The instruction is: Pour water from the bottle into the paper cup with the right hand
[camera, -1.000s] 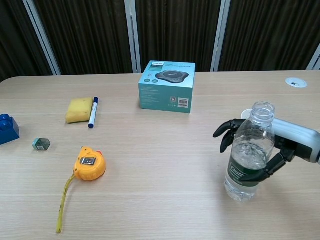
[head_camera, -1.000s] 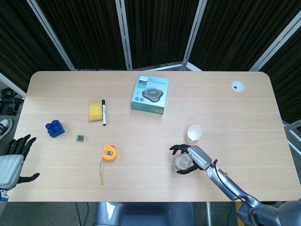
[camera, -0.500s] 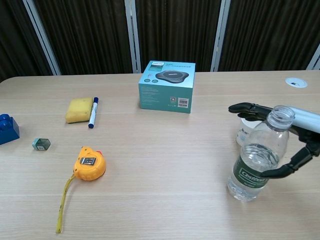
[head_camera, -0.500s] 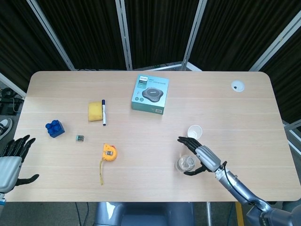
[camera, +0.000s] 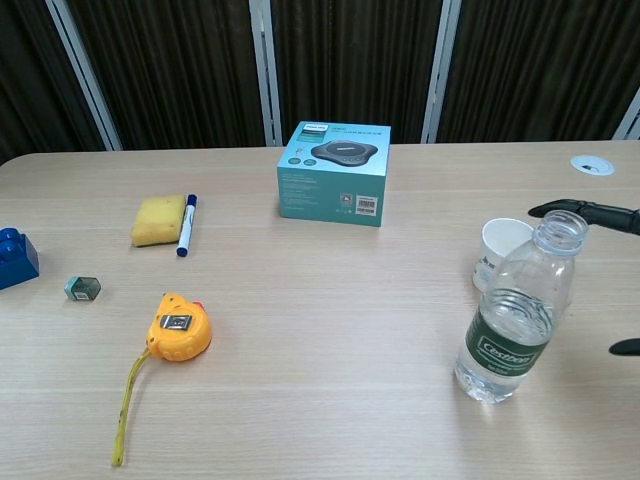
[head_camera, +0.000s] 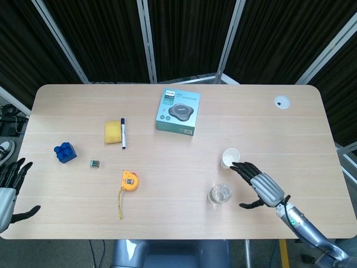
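A clear water bottle (camera: 514, 312) with a green label and no cap stands upright on the table; from above it shows as a round top (head_camera: 220, 194). Just behind it stands the white paper cup (camera: 502, 251), also seen from above (head_camera: 230, 157). My right hand (head_camera: 261, 186) hovers to the right of the bottle with fingers spread, touching nothing; only its fingertips (camera: 580, 211) show at the chest view's right edge. My left hand (head_camera: 10, 187) is open at the table's left edge, far from both.
A teal box (head_camera: 178, 111) sits at the middle back. A yellow sponge (head_camera: 113, 132) and a marker (head_camera: 122, 132) lie left of it. A blue block (head_camera: 65, 152), a small grey object (head_camera: 95, 163) and a yellow tape measure (head_camera: 129, 181) occupy the left half.
My right hand has let go of the bottle and drawn away to the right. The bottle stays standing. My left hand has risen a little.
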You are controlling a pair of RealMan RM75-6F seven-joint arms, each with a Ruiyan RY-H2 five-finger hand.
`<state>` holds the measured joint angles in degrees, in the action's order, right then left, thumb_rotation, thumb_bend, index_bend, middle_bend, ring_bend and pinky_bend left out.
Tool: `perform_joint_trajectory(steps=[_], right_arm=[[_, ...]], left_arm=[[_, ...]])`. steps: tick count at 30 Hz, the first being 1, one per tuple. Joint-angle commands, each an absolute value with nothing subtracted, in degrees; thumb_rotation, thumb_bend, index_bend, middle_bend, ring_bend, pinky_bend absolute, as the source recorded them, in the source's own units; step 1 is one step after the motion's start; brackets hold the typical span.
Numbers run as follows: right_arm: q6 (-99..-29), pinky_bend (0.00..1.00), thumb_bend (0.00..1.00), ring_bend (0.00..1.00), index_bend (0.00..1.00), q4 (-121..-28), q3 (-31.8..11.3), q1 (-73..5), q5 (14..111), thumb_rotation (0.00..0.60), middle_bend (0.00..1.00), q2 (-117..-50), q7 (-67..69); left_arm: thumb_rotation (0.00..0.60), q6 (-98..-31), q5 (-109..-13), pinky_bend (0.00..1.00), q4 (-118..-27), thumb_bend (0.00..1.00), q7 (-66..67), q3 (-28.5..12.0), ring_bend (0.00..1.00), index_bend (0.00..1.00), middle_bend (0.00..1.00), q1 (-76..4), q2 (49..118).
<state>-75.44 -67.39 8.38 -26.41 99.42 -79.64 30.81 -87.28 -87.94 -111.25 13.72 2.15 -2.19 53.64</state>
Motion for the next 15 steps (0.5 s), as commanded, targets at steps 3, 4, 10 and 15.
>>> perform_joint_trajectory(steps=[3, 4, 10, 15], right_arm=[[-80.57, 0.0, 0.0, 0.0, 0.0, -65.99, 6.75, -20.17, 94.49, 0.6, 0.0, -74.92, 19.02], [-81.19, 0.0, 0.0, 0.0, 0.0, -66.13, 6.2, -19.21, 93.17, 0.6, 0.0, -74.4, 18.03], [-85.65, 0.0, 0.0, 0.0, 0.0, -72.99, 2.32, -13.56, 85.2, 0.6, 0.0, -69.78, 16.6], [-89.68, 0.0, 0.0, 0.0, 0.0, -83.31, 0.75, -10.46, 82.98, 0.6, 0.0, -64.94, 13.66]], left_arm=[[0.6, -88.96, -89.16, 0.0, -110.79, 0.0, 13.57, 1.83, 0.0, 0.0, 0.0, -1.44, 53.81], [0.6, -89.22, -89.28, 0.0, -110.47, 0.01, 13.75, 1.65, 0.0, 0.0, 0.0, -1.42, 54.01], [0.6, -89.73, -89.24, 0.0, -108.22, 0.01, 13.64, 0.57, 0.0, 0.0, 0.0, -1.68, 55.66], [0.6, -89.82, -89.68, 0.0, -106.98, 0.01, 11.99, 0.43, 0.0, 0.0, 0.0, -1.71, 55.92]])
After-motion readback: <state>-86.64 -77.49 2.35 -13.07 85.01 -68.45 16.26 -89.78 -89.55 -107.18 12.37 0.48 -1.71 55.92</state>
